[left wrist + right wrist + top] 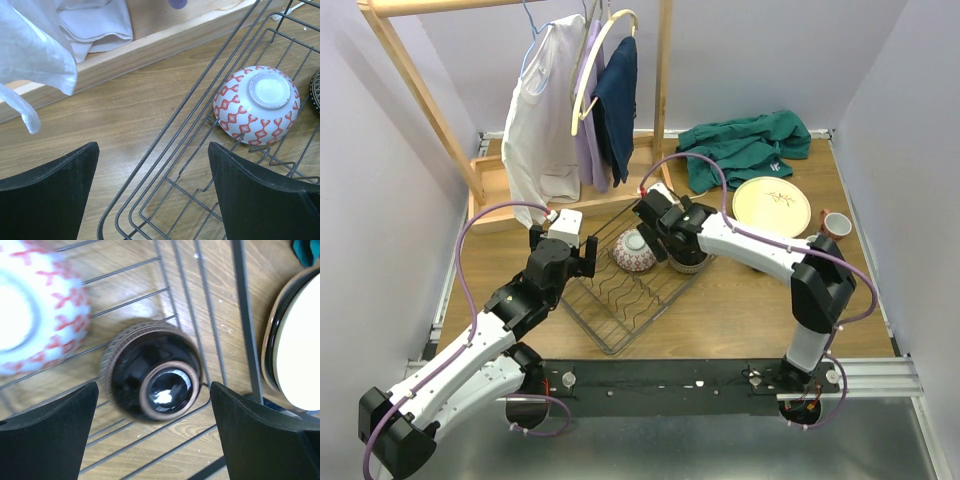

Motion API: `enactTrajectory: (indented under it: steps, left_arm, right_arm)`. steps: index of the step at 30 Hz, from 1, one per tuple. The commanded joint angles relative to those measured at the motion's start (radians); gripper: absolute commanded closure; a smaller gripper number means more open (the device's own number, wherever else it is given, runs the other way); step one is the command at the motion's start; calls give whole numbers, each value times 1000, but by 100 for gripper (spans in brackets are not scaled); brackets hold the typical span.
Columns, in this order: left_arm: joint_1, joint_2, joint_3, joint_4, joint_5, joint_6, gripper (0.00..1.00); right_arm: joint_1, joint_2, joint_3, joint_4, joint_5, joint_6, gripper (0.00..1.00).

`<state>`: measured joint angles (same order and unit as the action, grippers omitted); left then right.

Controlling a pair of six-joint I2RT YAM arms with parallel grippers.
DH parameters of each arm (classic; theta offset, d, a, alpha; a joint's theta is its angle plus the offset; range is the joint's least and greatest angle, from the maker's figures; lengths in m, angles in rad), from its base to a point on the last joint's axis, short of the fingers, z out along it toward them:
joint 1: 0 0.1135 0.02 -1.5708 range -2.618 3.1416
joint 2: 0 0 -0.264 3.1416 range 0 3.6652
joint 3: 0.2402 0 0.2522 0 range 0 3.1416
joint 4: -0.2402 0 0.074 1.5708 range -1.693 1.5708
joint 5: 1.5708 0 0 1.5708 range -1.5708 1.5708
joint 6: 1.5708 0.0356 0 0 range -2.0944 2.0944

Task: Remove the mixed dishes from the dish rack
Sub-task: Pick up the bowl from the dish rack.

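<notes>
Where the left hand [152,152] (spread) hovers, the dish rack's rim [200,90] passes

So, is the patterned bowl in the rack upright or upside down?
Upside down: the patterned bowl shows its foot ring on top, with its rim down against the rack.

**Crowded far end, open near end**

The patterned bowl [634,250] and dark bowl [688,262] fill the rack's [620,300] far end, under the right gripper. Shirts [545,110] and a wooden base [505,190] crowd the left. A plate [772,205] lies near the right. The rack's near half is bare wire.
</notes>
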<state>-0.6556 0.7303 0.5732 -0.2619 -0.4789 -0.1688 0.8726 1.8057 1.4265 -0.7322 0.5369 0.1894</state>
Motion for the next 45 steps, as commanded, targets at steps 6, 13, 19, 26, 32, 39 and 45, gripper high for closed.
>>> enactTrajectory:
  steps: [6, 13, 19, 26, 32, 39, 45]
  left_arm:
    - [5, -8, 5, 23, -21, 2, 1]
    - [4, -11, 7, 23, -21, 2, 1]
    - [4, -15, 7, 21, -24, 3, 1]
    - [5, -14, 8, 23, -23, 5, 1]
    - [5, -14, 8, 23, -21, 5, 1]
    - [5, -11, 8, 24, -23, 6, 1]
    - [5, -12, 8, 23, -20, 5, 1]
  right_arm:
    - [117, -14, -9, -62, 43, -1, 0]
    - [124, 76, 35, -76, 170, -47, 0]
    - [141, 138, 17, -56, 176, -80, 0]
    - [158, 210, -21, -33, 239, -71, 0]
    - [174, 290, -29, -65, 343, -16, 0]
    - [195, 305, -18, -81, 403, 28, 0]
    - [209, 284, 11, -107, 422, 30, 7]
